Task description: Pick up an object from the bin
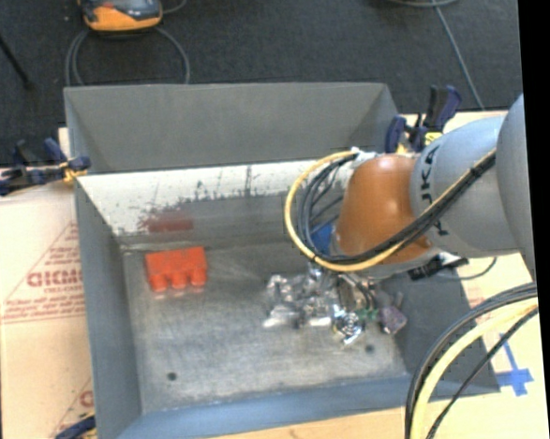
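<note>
My gripper (341, 301) is low in the right half of the bin, mostly hidden under the arm's wrist. It sits in a small cluster of things. A shiny silver crumpled piece (288, 303) lies just to its left, touching or nearly touching it. A small object with green bits (356, 330) lies right below it, and a purplish-grey piece (392, 320) lies to its lower right. I cannot tell whether anything is held. An orange block (176, 270) with three rounded bumps rests apart from it, at the bin's back left.
The arm and its looped cables cover the bin's right back corner. The bin floor to the left and front of the cluster is bare grey metal, and sloping walls rise on all sides.
</note>
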`<state>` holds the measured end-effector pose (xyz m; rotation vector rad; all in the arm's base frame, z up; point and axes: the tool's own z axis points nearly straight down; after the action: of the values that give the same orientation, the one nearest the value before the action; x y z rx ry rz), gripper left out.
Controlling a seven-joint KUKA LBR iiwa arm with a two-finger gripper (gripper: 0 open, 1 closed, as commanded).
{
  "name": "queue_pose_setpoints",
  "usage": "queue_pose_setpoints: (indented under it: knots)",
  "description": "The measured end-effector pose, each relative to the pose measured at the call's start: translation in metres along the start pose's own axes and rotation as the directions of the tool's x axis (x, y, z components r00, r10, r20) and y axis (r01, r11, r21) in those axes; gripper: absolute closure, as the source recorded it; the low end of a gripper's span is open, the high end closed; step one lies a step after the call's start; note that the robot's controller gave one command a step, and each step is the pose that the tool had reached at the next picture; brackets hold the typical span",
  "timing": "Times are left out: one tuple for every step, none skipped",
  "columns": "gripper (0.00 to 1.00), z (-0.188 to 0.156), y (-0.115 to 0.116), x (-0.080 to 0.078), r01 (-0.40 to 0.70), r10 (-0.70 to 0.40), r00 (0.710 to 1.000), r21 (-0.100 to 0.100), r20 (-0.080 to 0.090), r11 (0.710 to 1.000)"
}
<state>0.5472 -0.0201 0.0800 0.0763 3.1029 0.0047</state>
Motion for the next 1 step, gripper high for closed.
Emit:
queue_pose_setpoints:
  knots:
    - [1.0,-0.0347,0.0001,-0.0028,0.002,-0.002,0.999,0.002,-0.033,1.0]
